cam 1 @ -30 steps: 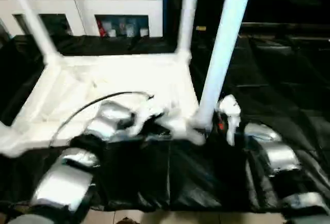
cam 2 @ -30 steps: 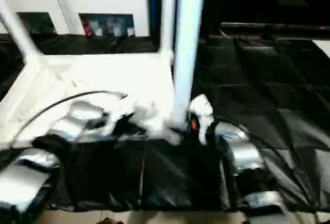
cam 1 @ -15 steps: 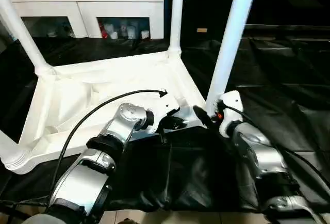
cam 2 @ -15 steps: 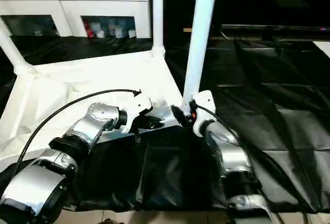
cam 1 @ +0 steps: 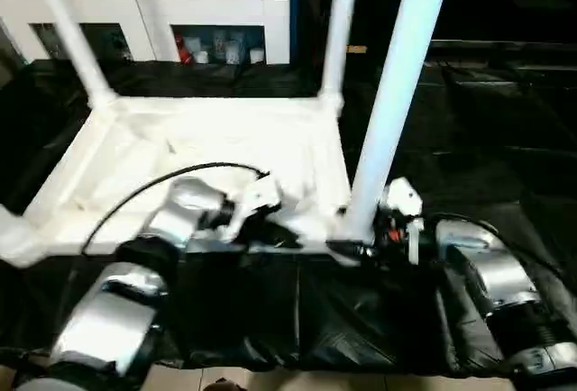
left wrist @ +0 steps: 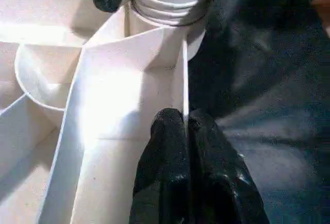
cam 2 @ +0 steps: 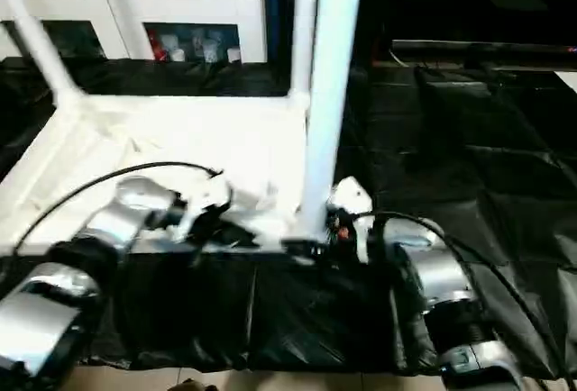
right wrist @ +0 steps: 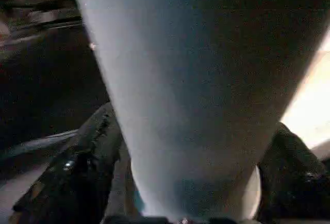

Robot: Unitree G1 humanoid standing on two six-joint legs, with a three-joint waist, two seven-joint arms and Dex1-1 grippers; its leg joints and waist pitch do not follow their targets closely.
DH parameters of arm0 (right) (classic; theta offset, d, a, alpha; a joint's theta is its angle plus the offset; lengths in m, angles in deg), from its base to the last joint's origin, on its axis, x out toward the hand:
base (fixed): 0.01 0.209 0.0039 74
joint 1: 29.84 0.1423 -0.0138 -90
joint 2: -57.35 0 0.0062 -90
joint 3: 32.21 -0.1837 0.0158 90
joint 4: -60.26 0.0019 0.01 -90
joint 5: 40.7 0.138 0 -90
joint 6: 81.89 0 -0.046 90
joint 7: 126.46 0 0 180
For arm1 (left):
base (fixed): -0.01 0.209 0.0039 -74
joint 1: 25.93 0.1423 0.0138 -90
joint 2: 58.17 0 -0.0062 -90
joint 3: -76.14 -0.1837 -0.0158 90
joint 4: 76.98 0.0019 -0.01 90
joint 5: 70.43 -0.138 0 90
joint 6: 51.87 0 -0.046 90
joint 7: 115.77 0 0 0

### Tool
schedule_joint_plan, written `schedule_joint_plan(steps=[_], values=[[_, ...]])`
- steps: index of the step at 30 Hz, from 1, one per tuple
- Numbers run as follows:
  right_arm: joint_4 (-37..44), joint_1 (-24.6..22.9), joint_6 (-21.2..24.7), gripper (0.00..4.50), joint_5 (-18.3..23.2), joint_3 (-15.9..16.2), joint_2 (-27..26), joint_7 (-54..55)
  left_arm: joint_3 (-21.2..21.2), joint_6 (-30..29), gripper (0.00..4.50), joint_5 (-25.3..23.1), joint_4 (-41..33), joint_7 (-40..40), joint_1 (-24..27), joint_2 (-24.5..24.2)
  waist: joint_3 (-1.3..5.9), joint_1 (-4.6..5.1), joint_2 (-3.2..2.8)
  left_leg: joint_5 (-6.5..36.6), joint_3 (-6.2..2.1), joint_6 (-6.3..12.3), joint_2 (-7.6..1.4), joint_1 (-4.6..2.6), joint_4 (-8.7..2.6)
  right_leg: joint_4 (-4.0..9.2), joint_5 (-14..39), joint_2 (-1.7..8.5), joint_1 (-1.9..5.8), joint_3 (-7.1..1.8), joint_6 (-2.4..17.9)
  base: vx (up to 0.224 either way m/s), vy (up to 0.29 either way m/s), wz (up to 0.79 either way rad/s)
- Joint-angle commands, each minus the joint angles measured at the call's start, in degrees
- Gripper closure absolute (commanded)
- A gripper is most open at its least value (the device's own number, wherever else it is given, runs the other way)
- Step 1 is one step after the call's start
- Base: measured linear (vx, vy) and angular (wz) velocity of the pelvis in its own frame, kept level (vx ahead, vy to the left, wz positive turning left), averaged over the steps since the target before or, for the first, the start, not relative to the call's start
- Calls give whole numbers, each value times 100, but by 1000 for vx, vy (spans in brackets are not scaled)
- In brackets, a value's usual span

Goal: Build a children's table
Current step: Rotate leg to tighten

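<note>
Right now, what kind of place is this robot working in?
Probably an indoor room set up as a workspace. A white cabinet with glass doors stands at the back, black sheeting covers the work surface, and an upturned white tabletop lies on it.

text: none legible | labels: none | brands: none | numbers: none | signs: none on any surface in view

Glossy white plastic tabletop (cam 1: 207, 152)
</note>
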State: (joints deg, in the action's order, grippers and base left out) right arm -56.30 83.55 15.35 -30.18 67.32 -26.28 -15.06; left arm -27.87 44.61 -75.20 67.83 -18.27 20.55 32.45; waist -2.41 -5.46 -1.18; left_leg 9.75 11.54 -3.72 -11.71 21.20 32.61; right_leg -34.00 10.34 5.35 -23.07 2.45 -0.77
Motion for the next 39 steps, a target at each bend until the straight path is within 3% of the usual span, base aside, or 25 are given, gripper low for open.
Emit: schedule_joint_plan(steps=[1, 5, 12, 14, 15, 17, 18, 19, 22, 25, 29, 31, 32, 35, 39], values=[[36, 85, 79, 121, -76, 302, 27, -326, -81, 85, 450, 242, -111, -341, 36, 118, 320, -21, 158, 1311, -49, 427, -173, -60, -346, 388, 1354, 278, 240, -153, 1396, 0, 0, 0], [-10, 123, 92, 164, -67, 371, 2, -458, -84, 45, 450, 254, -158, -457, 54, 86, 316, -45, 171, 1255, -45, 405, -175, -64, -341, 375, 1321, 289, 236, -159, 1409, 0, 0, 0], [112, 16, 134, 183, -31, 412, -69, -452, -48, 24, 450, 196, -127, -316, 88, 105, 319, -47, 156, 1217, -42, 389, -166, -67, -336, 363, 1190, 275, 240, -156, 1439, 0, 0, 0], [129, -49, 165, 184, 9, 262, -226, -73, -24, -55, 450, 103, -64, 82, 49, 168, 317, -50, 155, 1208, -42, 368, -171, -68, -337, 361, 1183, 277, 241, -163, 1426, 0, 0, 0], [52, -63, 137, 184, -35, 98, -402, 445, 10, -123, 450, 35, -10, 461, 4, 243, 305, -53, 130, 1265, -50, 321, -166, -67, -352, 379, 1337, 282, 235, -161, 1387, 0, 0, 0], [-235, 3, 45, 184, -238, -135, -682, 1445, 71, -249, 450, -5, 46, 922, -58, 398, 286, -10, 142, 1526, -57, 176, -152, -90, -376, 429, 1771, 288, 206, -160, 1290, 0, 0, 0], [-390, 46, 30, 184, -324, -249, -825, 1945, 75, -302, 450, -42, 63, 1153, -81, 499, 276, 8, 119, 1652, -77, 62, -137, -104, -391, 468, 2131, 301, 191, -157, 1189, 0, 0, 0], [-484, 71, 56, 184, -363, -335, -940, 2299, 81, -364, 450, -67, 79, 1341, -99, 592, 275, 55, 135, 1771, -94, -2, -135, -110, -405, 506, 2391, 309, 188, -155, 1082, 0, 0, 0], [-668, 145, 211, 185, -467, -538, -1324, 3329, 91, -517, 450, -127, 139, 1928, -144, 936, 271, 103, 141, 1874, -108, -43, -125, -114, -420, 533, 2566, 290, 171, -159, 961, 0, 0, 0], [-760, 198, 181, 185, -652, -585, -1721, 4152, 60, -553, 450, -160, 200, 2401, -143, 1299, 271, 144, 110, 1910, -111, -42, -110, -115, -422, 557, 2538, 278, 154, -168, 906, 0, 0, 0], [-733, 168, -80, 185, -733, -553, -1891, 4268, 27, -437, 450, -221, 204, 2537, -111, 1408, 290, 166, 114, 1851, -99, 99, -100, -95, -405, 557, 2349, 268, 167, -174, 891, 0, 0, 0], [-710, 156, -130, 115, -674, -577, -1879, 4185, 33, -412, 450, -209, 177, 2471, -93, 1395, 290, 168, 117, 1786, -96, 135, -100, -73, -408, 543, 2218, 259, 179, -172, 917, 0, 0, 0], [-703, 154, -131, 115, -651, -589, -1874, 4160, 33, -406, 450, -205, 169, 2452, -88, 1388, 291, 167, 110, 1787, -97, 143, -102, -80, -409, 541, 2202, 260, 179, -170, 926, 0, 0, 0], [-585, 115, -274, 92, -546, -547, -1541, 3566, 89, -317, 450, -26, 0, 1896, -25, 1206, 308, 133, 105, 1717, -79, 223, -121, -94, -386, 522, 1935, 263, 182, -183, 1034, 0, 0, 0], [-406, 29, -312, 68, -485, -331, -1067, 2629, 81, -214, 450, 91, -112, 1320, 22, 971, 343, 93, 113, 1302, -68, 368, -122, -34, -352, 416, 1138, 248, 255, -166, 1232, 0, 0, 0]])
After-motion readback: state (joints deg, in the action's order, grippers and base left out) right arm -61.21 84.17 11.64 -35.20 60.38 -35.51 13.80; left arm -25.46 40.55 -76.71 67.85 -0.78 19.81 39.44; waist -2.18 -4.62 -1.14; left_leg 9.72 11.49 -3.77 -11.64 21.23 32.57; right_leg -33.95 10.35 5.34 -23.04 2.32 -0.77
